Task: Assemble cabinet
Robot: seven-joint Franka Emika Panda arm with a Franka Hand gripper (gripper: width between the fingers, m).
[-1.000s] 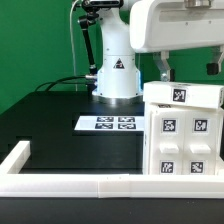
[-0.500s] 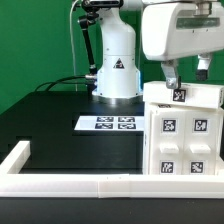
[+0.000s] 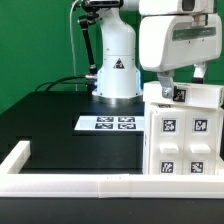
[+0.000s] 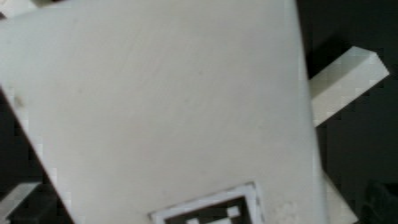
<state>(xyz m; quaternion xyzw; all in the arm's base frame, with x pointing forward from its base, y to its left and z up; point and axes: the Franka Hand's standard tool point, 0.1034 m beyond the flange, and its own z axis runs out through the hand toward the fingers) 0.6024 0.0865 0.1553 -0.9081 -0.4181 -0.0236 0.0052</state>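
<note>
The gripper [image 3: 172, 92] hangs just above the top face of the white cabinet [image 3: 184, 135]; its fingers are open, but whether they are touching cannot be told. The cabinet stands at the desk's front corner on the exterior view's right, behind the white border rail [image 3: 90, 181], beside the marker board [image 3: 108, 124].

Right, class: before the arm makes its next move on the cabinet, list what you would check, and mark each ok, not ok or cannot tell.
1. Gripper sits over the cabinet top: ok.
2. Gripper open or shut: ok, it is open.
3. Fingers touching the cabinet: cannot tell.
4. Cabinet stands upright against the border rail: ok.
5. Marker board lies flat, apart from the cabinet: ok.
6. Wrist view shows a white panel with a tag at its edge: ok.
</note>
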